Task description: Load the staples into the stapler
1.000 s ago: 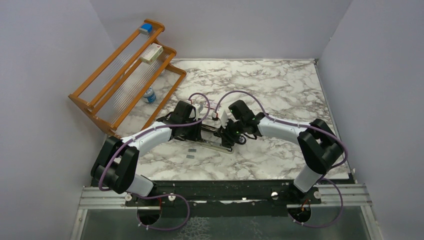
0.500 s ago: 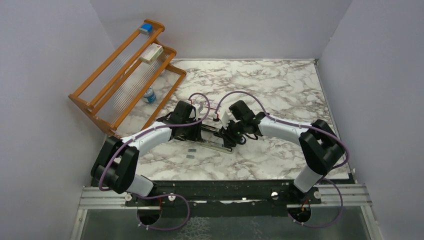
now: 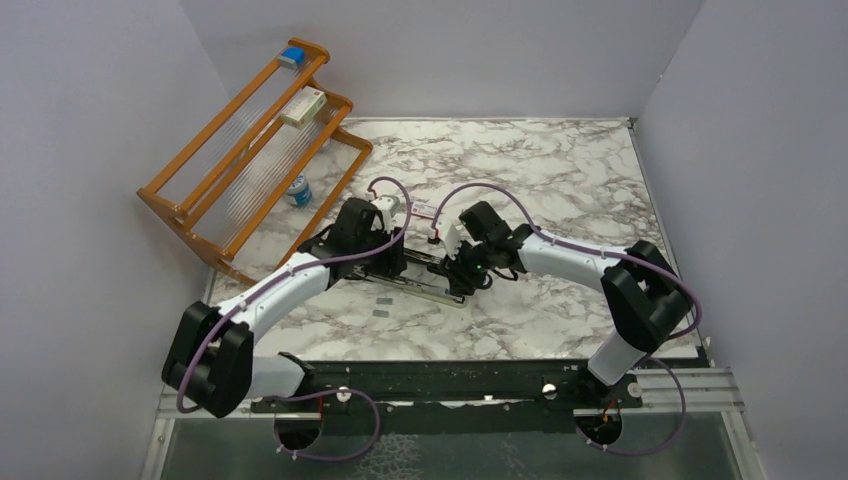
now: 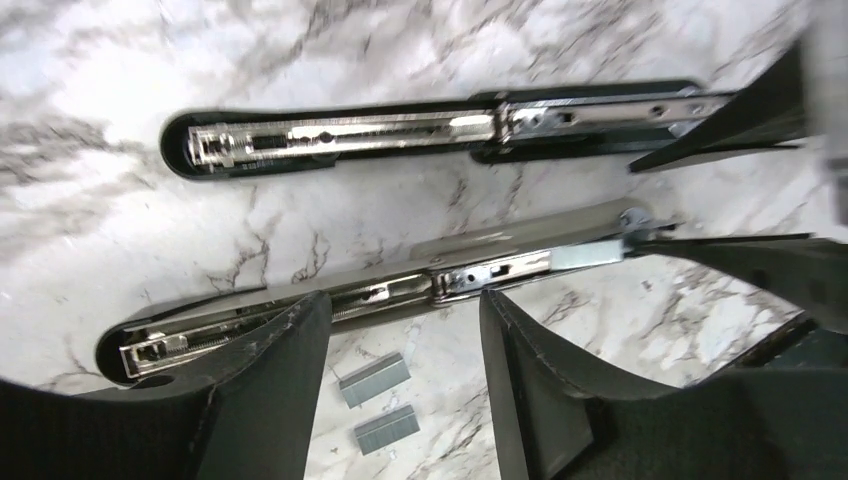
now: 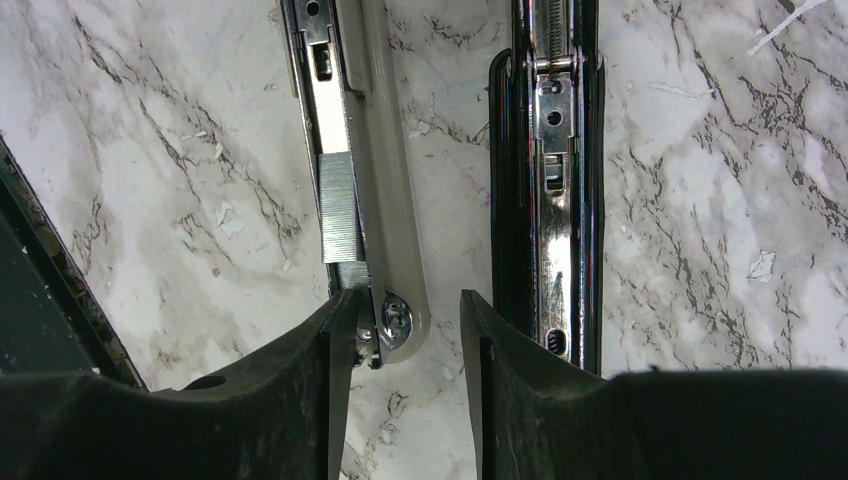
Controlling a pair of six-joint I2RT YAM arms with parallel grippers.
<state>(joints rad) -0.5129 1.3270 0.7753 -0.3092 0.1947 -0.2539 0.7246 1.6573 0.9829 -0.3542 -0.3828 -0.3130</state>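
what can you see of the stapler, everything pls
The two staplers are slim, with shiny metal inside, opened out and lying flat on the marble table. They lie nearly side by side: a black one with a silver rail, and a grey one holding a staple strip. The left gripper stands open over the grey one's middle; the right gripper, open, flanks its screwed end. Contact cannot be told.

We count two staplers (image 4: 330,135), three staple strips (image 4: 375,378), two arms (image 3: 290,280), one rack (image 3: 320,48), two boxes (image 3: 303,107), one can (image 3: 298,190) and one blue block (image 3: 291,56).
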